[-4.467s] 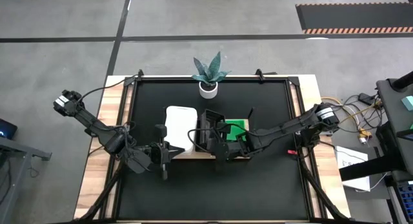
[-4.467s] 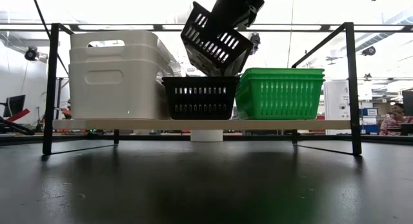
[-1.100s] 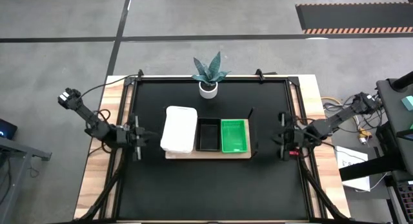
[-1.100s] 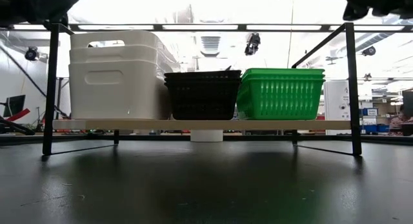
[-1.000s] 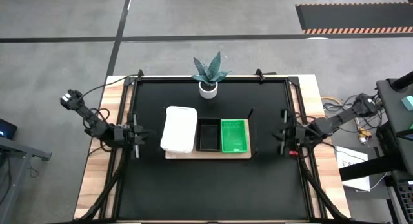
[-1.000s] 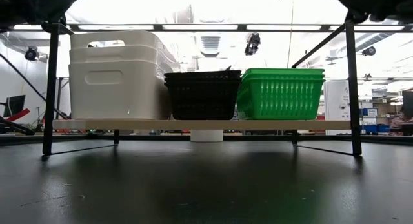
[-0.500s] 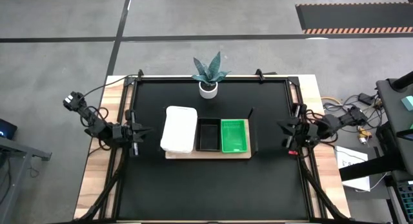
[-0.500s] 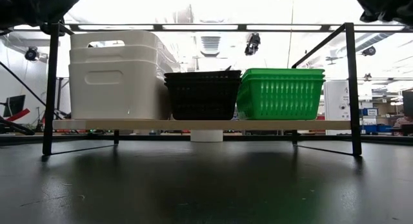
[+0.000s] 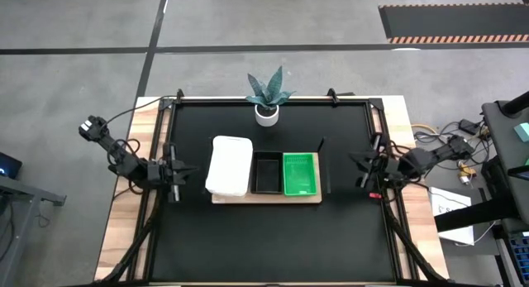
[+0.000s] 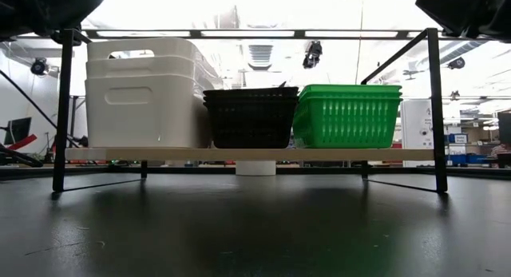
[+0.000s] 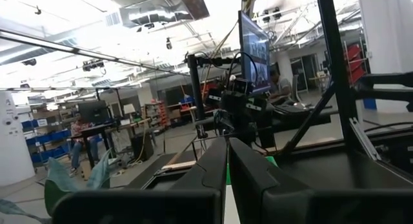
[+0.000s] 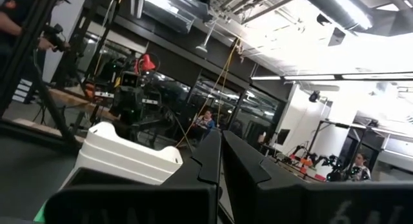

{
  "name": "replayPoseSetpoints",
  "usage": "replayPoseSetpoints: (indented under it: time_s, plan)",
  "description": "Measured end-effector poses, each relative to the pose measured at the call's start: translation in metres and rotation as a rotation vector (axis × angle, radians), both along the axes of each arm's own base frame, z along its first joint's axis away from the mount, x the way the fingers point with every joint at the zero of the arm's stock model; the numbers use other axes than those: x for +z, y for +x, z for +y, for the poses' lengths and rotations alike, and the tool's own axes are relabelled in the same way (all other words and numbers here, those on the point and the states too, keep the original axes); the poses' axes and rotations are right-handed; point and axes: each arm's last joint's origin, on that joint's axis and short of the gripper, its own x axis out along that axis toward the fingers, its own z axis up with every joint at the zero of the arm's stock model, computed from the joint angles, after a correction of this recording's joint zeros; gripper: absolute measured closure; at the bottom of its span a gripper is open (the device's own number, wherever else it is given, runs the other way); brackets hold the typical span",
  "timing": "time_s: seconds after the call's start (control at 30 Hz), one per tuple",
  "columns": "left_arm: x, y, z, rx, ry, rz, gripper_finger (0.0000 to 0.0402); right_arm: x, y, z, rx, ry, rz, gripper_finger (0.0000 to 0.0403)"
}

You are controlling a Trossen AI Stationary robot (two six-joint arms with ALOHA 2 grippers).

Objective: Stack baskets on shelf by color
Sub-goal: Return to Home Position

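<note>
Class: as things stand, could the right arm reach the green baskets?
Probably yes. The right gripper waits at the right edge of the table; the green baskets are the stack nearest it, with nothing on top. Only a thin black frame stands between, so coming from above looks easiest.

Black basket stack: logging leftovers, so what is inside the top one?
Nothing shows inside the top black basket from above; its floor covers the insides of the lower baskets.

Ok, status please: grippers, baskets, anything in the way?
Left gripper shut, empty, parked left; right gripper same, parked right. White baskets, black baskets, green baskets stacked by color on the shelf. Nothing blocking.
</note>
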Motion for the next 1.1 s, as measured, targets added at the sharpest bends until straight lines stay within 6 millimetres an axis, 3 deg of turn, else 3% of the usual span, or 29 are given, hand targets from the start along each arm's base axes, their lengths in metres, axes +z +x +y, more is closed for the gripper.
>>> replayPoseSetpoints:
  time_s: [1.1]
  plan:
    - [-0.0052, 0.0041, -0.0033, -0.001, 0.036, 0.044, 0.0401, -0.0026, 0.0029, 0.0011, 0.0, -0.011, 0.029, 0.0394]
